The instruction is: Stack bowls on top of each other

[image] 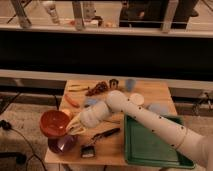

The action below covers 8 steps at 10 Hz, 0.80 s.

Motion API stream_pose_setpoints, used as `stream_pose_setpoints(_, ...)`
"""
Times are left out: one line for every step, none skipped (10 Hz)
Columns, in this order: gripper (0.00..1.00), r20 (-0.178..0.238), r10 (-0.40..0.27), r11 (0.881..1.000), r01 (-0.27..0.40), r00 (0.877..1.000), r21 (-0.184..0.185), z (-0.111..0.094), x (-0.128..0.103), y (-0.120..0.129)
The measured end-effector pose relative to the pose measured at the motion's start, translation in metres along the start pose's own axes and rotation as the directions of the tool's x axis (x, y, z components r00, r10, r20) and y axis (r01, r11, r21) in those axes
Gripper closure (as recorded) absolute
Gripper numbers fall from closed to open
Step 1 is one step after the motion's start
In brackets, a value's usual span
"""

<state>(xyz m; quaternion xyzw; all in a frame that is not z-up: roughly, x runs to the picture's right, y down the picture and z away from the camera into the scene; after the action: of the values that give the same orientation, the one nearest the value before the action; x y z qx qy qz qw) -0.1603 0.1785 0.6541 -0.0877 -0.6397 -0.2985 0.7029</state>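
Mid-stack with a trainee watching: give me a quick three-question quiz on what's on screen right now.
1. True or false: the orange-red round plastic bowl is not yet inside the purple round plastic bowl.
2. Where is the gripper? A) at the orange-red bowl's right rim; B) over the small white dish; C) at the light blue cup.
3. Fill in: the black brush lies between the purple bowl and the flat ___ tray.
Key: 1 true; 2 A, the gripper is holding that bowl; 3 green.
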Motion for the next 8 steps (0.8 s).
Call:
stream_pose_setpoints(1.00,-0.001,0.004,1.000,-0.004,1.000,0.002,0.000,0.002,0.001)
stream_pose_setpoints(1.00,-0.002,0.003,1.000,-0.003,1.000,0.000,0.000,0.001,0.001)
stream_pose_setpoints(1.00,-0.004,0.006,1.000,-0.006,1.000,0.000,0.000,-0.004,0.002)
stream_pose_setpoints(1.00,-0.007,0.011,1.000,-0.011,1.000,-0.001,-0.001,-0.010,0.004)
stream_pose_setpoints(1.00,-0.008,0.013,1.000,-0.013,1.000,-0.003,0.001,-0.018,0.005)
stream_pose_setpoints(1.00,-0.004,0.012,1.000,-0.013,1.000,-0.007,0.004,-0.024,0.005)
stream_pose_setpoints(1.00,-0.001,0.013,1.000,-0.013,1.000,-0.009,0.006,-0.029,0.005)
stream_pose_setpoints(1.00,0.003,0.010,1.000,-0.010,1.000,-0.018,0.010,-0.032,0.005)
